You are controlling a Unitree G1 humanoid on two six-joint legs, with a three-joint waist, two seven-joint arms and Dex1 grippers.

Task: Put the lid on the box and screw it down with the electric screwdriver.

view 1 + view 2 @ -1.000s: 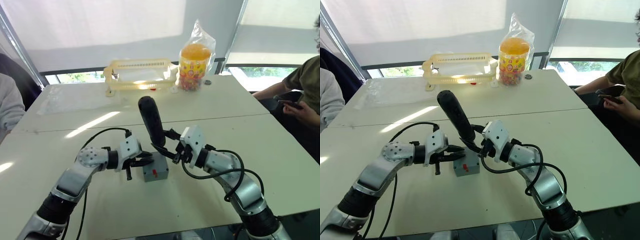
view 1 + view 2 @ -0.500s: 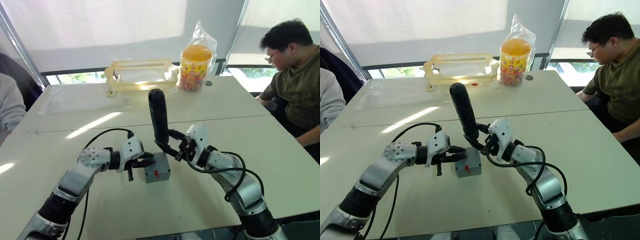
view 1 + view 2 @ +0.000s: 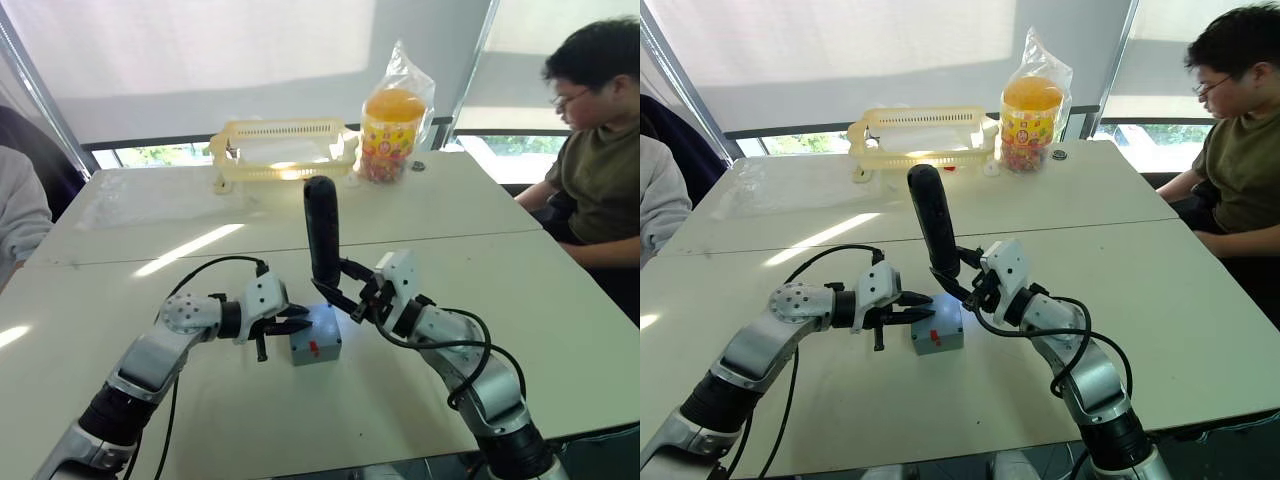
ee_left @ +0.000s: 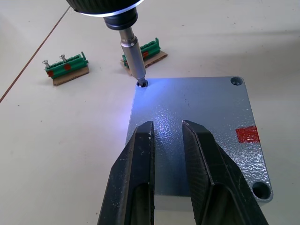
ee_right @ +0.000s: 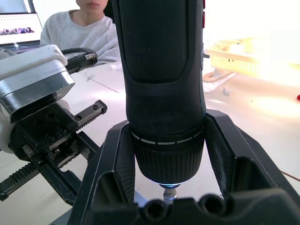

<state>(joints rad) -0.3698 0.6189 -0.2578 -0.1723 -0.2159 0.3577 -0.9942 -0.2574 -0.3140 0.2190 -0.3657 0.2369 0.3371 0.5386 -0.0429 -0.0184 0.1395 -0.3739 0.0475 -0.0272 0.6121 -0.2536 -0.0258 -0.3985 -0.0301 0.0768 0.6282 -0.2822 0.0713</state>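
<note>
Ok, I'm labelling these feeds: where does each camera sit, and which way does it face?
Left and right eye views: on the head, looking forward and down over both arms at the box, with the right claw holding the electric screwdriver.
Left wrist view: on the left wrist, looking along its fingers onto the lid.
Right wrist view: on the right wrist, looking along the screwdriver; the left claw shows.
Both wrist views share the screwdriver's lit tip.

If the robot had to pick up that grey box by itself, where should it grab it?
Probably from above, with one finger on each of two opposite side walls of the box. Its sides are flat and parallel, and the lid on top is too broad and smooth to pinch. The electric screwdriver stands on one corner hole, so that corner is blocked for now.
</note>
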